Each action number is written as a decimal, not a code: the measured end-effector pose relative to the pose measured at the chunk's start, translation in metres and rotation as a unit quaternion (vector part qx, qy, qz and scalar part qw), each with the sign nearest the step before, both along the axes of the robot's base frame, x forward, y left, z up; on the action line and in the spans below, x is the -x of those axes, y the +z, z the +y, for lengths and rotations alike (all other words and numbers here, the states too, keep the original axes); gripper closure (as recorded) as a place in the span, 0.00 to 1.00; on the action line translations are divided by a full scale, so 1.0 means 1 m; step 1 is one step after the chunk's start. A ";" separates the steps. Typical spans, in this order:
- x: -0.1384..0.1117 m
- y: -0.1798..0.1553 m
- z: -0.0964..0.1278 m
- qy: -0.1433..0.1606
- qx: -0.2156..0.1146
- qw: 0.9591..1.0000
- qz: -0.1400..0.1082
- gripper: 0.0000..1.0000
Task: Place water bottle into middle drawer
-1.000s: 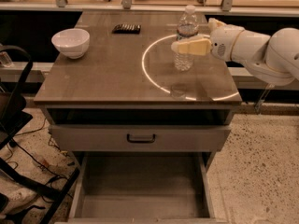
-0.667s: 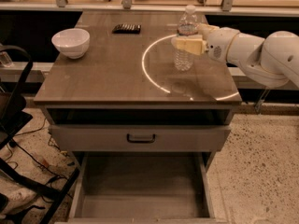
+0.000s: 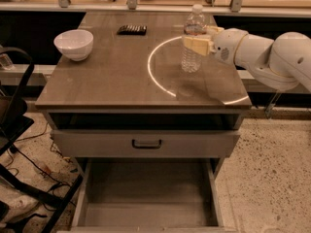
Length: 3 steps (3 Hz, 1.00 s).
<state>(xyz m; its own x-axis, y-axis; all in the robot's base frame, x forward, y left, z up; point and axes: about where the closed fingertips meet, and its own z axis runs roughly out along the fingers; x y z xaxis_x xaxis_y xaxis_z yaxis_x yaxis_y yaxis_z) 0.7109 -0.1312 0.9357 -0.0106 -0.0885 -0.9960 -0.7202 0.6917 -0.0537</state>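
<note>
- Since a second ago the white arm (image 3: 262, 57) has shifted a little to the left, bringing the gripper (image 3: 197, 45) up against the water bottle (image 3: 192, 62), which has not moved from its spot.
- Largest is the brown cabinet top (image 3: 112, 76), with a bright ring of light (image 3: 150, 74) on its right half.
- Below it, the middle drawer (image 3: 146, 193) is pulled fully out, its flat floor bare; just above sits a closed grey drawer front (image 3: 146, 143) with a dark handle.
- Reaching in from the right, the arm ends at the bottle's label height.
- A white bowl (image 3: 74, 43) rests near the top's left rear corner, well apart from the bottle.
- Standing upright on the right rear of the top, the bottle is inside the light ring.
- The gripper overlaps the bottle's middle; whether it is clamped on it I cannot tell.
- A small dark flat object (image 3: 131, 29) lies at the rear edge.
</note>
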 end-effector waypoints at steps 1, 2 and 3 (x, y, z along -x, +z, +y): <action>0.000 0.000 0.004 0.003 0.000 1.000 0.000 1.00; 0.000 0.000 0.004 0.003 0.000 1.000 0.000 1.00; 0.012 0.029 -0.011 0.004 0.006 1.000 -0.011 1.00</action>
<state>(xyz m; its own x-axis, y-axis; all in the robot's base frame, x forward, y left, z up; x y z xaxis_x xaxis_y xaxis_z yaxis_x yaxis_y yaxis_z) 0.6990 -0.1426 0.9647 0.0126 -0.1001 -0.9949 -0.7245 0.6849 -0.0781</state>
